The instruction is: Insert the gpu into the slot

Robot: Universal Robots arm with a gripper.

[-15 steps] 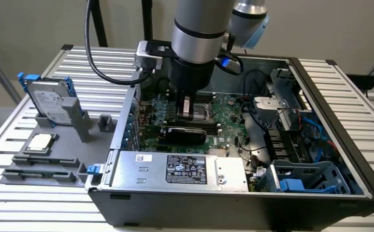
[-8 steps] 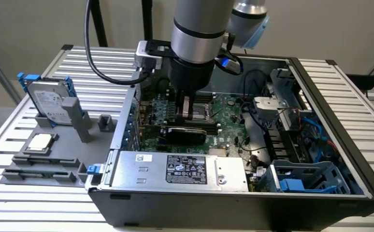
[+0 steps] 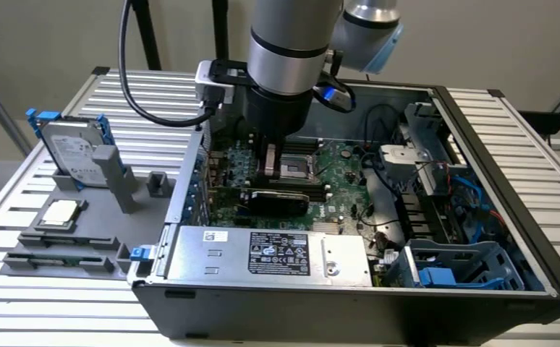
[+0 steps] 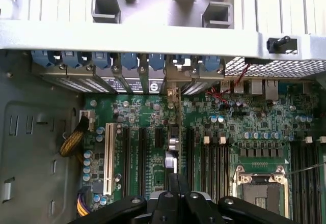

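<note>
Inside the computer case, my tool is closed above the gpu without holding it, with the card standing edge-on over the motherboard between black connectors. I judge the slot lies hidden directly beneath it. To seat it well, I should hold the card upright, line the bracket up with the rear opening, and press down evenly.

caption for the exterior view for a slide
robot claw at the graphics card standing on the motherboard in an open case
</note>
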